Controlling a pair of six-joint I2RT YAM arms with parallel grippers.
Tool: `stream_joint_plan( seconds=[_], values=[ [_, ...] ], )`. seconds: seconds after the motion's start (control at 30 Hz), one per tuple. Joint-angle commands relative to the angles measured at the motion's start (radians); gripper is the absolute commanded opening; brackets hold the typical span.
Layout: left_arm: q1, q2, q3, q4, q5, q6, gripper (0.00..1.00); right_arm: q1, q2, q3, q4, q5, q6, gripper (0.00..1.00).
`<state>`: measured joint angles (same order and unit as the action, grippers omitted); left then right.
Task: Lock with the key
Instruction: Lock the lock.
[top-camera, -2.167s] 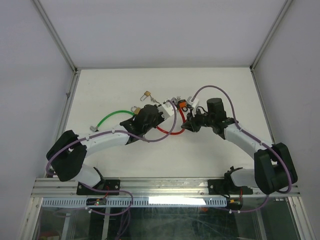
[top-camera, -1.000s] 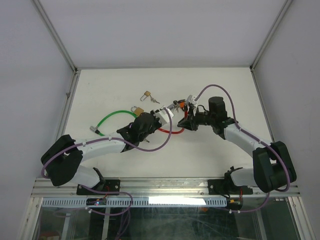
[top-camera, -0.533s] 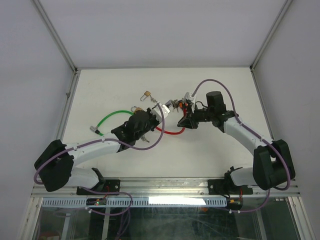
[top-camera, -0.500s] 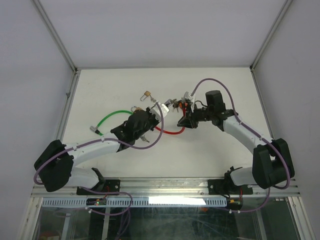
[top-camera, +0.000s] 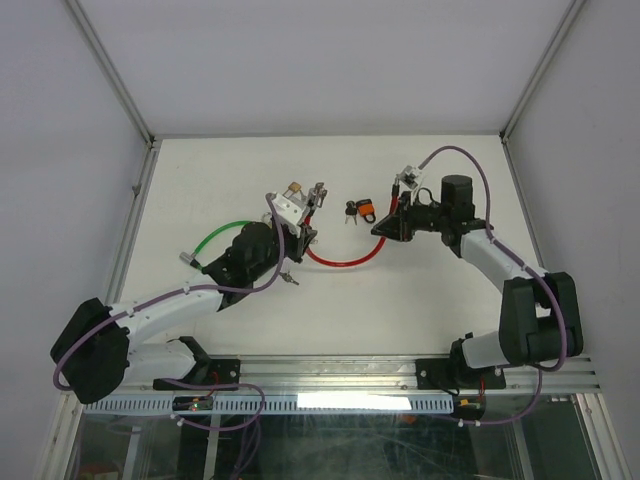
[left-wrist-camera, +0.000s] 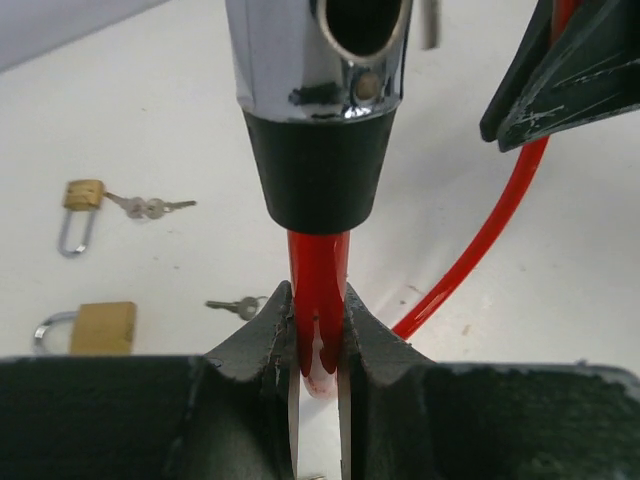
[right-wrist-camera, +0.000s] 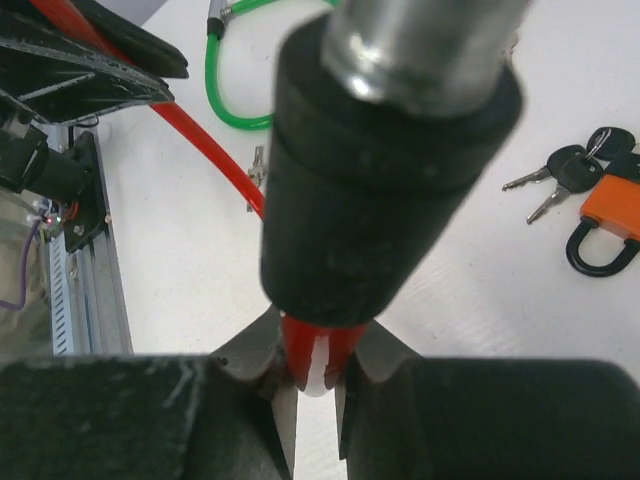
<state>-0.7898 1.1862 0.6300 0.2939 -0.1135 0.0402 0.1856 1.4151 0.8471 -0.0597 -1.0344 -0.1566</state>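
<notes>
Left gripper (left-wrist-camera: 318, 345) and right gripper (right-wrist-camera: 312, 368) each pinch an end of the red cable (top-camera: 345, 262) (mid-bench). An orange padlock (top-camera: 367, 210), keys apparently attached, lies between them.

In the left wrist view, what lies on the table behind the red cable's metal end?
Left of the metal end lie a brass padlock with keys, a second brass padlock and a loose key. Directly behind the end, the table is hidden.
</notes>
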Motion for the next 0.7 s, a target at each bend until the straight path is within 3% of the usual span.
stream_joint_plan(
  seconds=[0.0, 0.1, 0.23, 0.37, 0.53, 0.6, 0.67],
  values=[
    [0.006, 0.005, -0.010, 0.178, 0.094, -0.270, 0.00, -0.006, -0.101, -0.084, 0.445, -0.073, 0.334, 0.18],
    [0.007, 0.026, -0.032, 0.254, 0.101, -0.357, 0.00, -0.012, -0.143, -0.101, 0.606, -0.029, 0.459, 0.23],
    [0.024, 0.029, -0.089, 0.394, 0.086, -0.472, 0.00, -0.048, -0.149, -0.094, 0.772, 0.040, 0.663, 0.21],
    [0.038, 0.037, -0.132, 0.525, 0.108, -0.572, 0.00, -0.063, -0.104, -0.083, 0.894, 0.011, 0.811, 0.00],
    [0.040, 0.029, -0.116, 0.545, 0.121, -0.584, 0.00, -0.056, -0.139, -0.070, 0.780, -0.007, 0.713, 0.00],
    [0.041, 0.024, -0.084, 0.495, 0.122, -0.512, 0.00, -0.029, -0.187, -0.035, 0.624, -0.020, 0.608, 0.00],
    [0.040, 0.019, -0.058, 0.462, 0.140, -0.387, 0.00, 0.023, -0.236, 0.024, 0.373, -0.007, 0.391, 0.00]
  ],
)
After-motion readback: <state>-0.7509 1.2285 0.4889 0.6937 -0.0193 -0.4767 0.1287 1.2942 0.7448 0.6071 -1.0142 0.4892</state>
